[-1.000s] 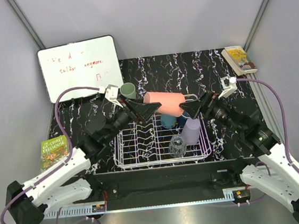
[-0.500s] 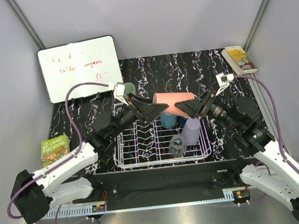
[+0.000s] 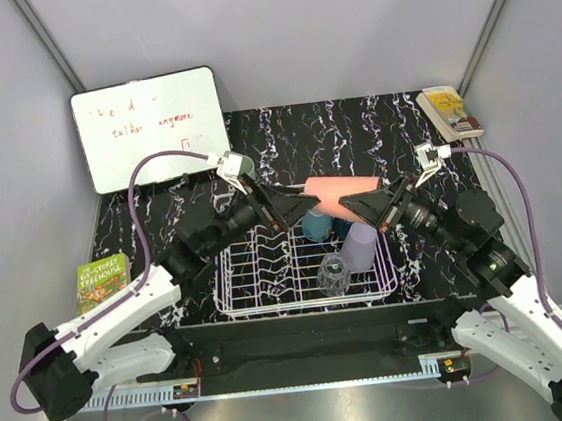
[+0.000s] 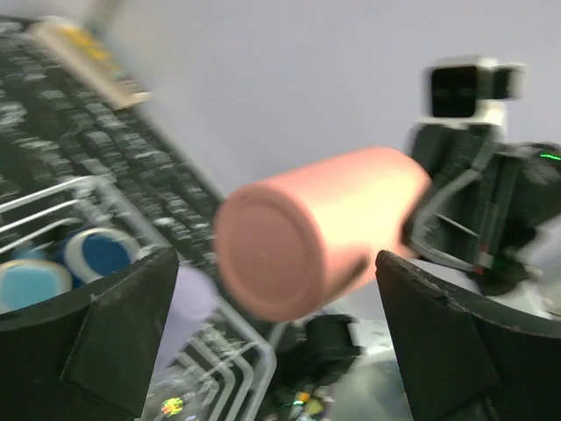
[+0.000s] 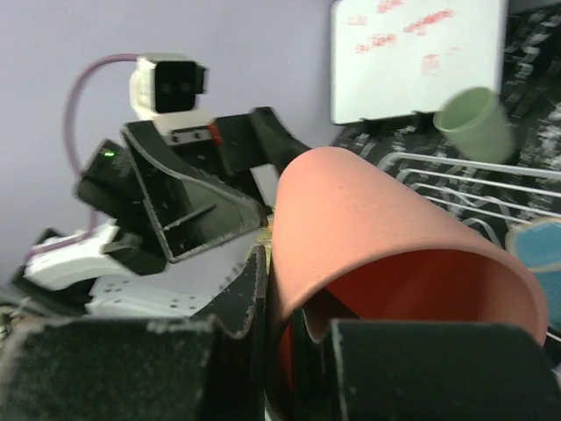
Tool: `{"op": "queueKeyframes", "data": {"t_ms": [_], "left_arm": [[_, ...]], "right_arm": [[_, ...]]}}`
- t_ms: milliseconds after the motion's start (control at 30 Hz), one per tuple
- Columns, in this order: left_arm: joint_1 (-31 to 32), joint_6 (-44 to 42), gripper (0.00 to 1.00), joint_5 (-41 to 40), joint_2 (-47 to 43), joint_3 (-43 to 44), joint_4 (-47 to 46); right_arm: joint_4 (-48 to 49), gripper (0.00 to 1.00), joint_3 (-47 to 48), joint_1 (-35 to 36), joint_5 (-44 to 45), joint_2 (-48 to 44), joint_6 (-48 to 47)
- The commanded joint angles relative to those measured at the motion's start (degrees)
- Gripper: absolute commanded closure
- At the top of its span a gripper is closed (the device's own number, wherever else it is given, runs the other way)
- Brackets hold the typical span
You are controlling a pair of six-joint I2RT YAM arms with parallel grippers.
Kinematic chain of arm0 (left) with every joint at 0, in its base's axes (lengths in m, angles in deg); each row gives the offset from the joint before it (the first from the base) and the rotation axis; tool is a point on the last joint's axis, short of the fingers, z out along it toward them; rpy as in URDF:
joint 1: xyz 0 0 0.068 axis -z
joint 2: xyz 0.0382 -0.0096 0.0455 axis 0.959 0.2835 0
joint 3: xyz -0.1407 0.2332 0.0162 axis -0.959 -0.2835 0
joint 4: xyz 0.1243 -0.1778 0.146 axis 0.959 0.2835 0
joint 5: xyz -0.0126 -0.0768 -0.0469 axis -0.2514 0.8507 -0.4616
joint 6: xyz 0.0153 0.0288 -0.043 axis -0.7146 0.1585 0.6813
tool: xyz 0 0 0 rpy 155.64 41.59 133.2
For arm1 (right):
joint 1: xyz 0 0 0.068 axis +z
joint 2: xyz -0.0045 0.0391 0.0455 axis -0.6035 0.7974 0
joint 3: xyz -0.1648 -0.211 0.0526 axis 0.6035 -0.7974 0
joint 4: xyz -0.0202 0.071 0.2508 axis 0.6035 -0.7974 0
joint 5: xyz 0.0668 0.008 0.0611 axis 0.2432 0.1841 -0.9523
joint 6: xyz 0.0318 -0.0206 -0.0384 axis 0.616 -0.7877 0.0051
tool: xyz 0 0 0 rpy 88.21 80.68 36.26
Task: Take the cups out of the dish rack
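Right jaws pinching the salmon pink cup (image 3: 340, 193) at its rim, one finger inside the mouth and one outside on the wall (right wrist view). Left jaws spread wide on either side of the cup's base end, with a gap on both sides and no contact.

The cup is in the air, lying on its side over the 12 o'clock edge of the dish rack (image 3: 257, 273), mouth to 3 o'clock and base to 9 o'clock. It is matte salmon outside and darker orange-red inside, with a plain straight wall, a flat round base with a faint ring, and no handle.

The rack is white wire and sits on the black marbled desk (image 3: 283, 135) toward 6 o'clock.

- **In the rack:** teal cup (image 3: 315, 226) and dark blue cup (image 3: 342, 226) sit side by side near its 12 o'clock edge. The lavender cup (image 3: 360, 247) is toward 3 o'clock and the clear glass (image 3: 333, 275) toward 5 o'clock.
- **Outside the rack:** pale green cup (image 5: 476, 123) lies beyond it at 11 o'clock and looks tilted; from above it is mostly hidden behind my left wrist.

The left wrist view is blurred, so the rack cups are hard to read there.
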Motion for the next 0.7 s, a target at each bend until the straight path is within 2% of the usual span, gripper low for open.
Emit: {"op": "queueKeyframes", "data": {"t_ms": [0,33,100,133,200,233,300,333,400,433,500,533,600,667], "left_arm": [[-1.4,-8.3,0.01,-16.9,-4.0,5.4,17.3],[-1.5,-8.7,0.01,-20.1,-4.3,6.3,19.5],[-1.6,-8.4,0.01,-28.8,-3.8,7.5,26.7],[-1.5,-8.2,0.01,-31.1,-3.3,9.3,32.4],[-1.5,-7.8,0.01,-35.2,-0.2,11.6,38.3],[-1.6,-7.1,0.01,-35.8,0.9,12.8,43.7],[-1.6,-5.4,0.01,-37.7,3.2,16.0,49.2],[-1.6,-3.6,0.01,-38.1,5.2,17.2,54.0],[-1.6,-1.7,0.01,-39.1,6.3,18.3,57.3],[-1.6,0.3,0.01,-39.0,6.9,18.3,59.2],[-1.6,1.3,0.01,-38.3,7.1,17.3,59.8],[-1.6,2.1,0.01,-38.3,7.2,17.1,60.3],[-1.6,2.9,0.01,-38.2,6.9,16.5,60.7],[-1.5,2.9,0.01,-37.9,6.4,16.3,60.8]], "right_arm": [[-16.8,1.0,6.2,0.0,14.5,-1.0,-9.2],[-19.5,1.0,8.7,0.0,21.3,-0.3,-10.2],[-26.2,1.0,11.5,0.0,28.5,3.3,-13.3],[-28.2,1.0,14.3,0.0,36.5,5.1,-14.1],[-32.6,1.0,17.5,0.0,43.5,11.7,-16.5],[-34.1,1.0,21.5,-0.1,50.4,14.5,-17.2],[-39.1,1.0,27.2,-1.0,57.7,24.7,-19.4],[-40.7,1.0,33.7,-2.0,62.6,28.1,-19.7],[-43.9,1.0,39.8,-6.5,62.5,37.1,-19.6],[-44.4,1.0,44.7,-8.4,59.5,39.8,-19.0],[-45.8,1.0,48.7,-12.2,55.4,48.0,-17.0],[-47.2,1.0,53.5,-16.1,51.7,51.0,-15.8],[-52.4,1.0,62.2,-19.3,48.9,60.6,-12.8],[-55.0,1.0,67.1,-22.7,46.1,69.1,-11.8]]}}
